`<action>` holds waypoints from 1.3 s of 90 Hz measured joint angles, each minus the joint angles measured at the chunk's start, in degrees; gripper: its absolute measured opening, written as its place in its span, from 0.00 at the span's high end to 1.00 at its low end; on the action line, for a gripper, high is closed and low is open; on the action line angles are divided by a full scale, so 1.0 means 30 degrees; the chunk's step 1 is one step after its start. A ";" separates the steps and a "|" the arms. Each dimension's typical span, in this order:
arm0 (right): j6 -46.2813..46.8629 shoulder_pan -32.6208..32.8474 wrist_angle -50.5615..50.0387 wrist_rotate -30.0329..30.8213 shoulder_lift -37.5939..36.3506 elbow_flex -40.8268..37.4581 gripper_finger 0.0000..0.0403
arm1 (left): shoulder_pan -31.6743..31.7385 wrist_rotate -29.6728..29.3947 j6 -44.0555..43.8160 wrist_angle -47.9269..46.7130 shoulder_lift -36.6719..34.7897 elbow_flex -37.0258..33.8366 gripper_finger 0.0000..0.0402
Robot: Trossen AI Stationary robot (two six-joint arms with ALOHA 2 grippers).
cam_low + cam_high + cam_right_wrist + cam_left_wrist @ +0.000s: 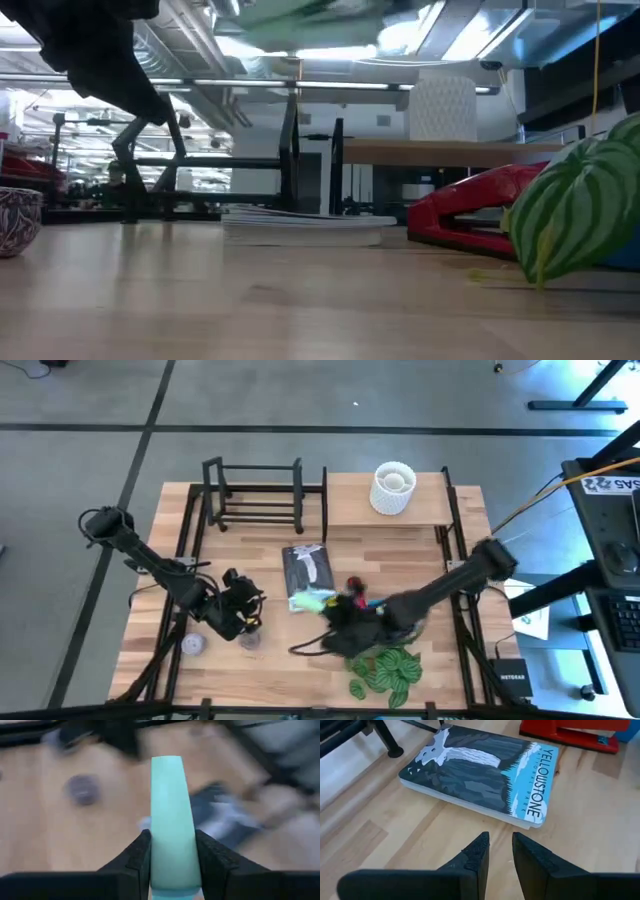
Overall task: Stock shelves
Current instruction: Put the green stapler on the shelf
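The black open-frame rack (252, 495) stands at the table's far left, next to the light-wood shelf board (350, 510), which carries a white textured pot (394, 489). A Yellowstone book (305, 575) lies flat in the table's middle. My right gripper (332, 610) is over the book's near end, shut on a pale green, long flat object (169, 795). In the low view that object (310, 20) shows high above the table. To the left of the book, my left gripper (499, 851) hangs with a narrow gap between its fingers and nothing in it. My right gripper pinches the pale green object between its two fingers, one on each side of its lower part (171, 855). The object runs along the fingers and sticks out well past their tips. It is lifted clear of the table.
A red stapler (355, 585) lies right of the book. Green striped leaves (385, 668) lie near the table's front edge. Two small bowls (193, 645) (250, 640) sit at the near left, by my left gripper.
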 joint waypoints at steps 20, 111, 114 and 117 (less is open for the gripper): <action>1.2182 0.0550 -1.2402 0.3702 -0.4201 -0.0205 0.76 | -0.0140 -0.0159 0.0051 0.0033 0.0000 0.0000 0.83; 1.0411 -1.2511 -1.2144 0.0887 -1.3277 -0.8225 0.76 | -0.0264 -0.0625 0.0073 0.0114 0.0189 0.0000 0.83; 1.0144 -1.2926 -1.2133 0.0831 -1.3277 -0.8225 0.76 | -0.0264 -0.0632 0.0076 0.0124 0.0189 0.0000 0.83; 0.9781 -1.3355 -1.2137 0.0694 -1.3277 -0.8225 0.76 | -0.0264 -0.0625 0.0073 0.0118 0.0189 0.0000 0.83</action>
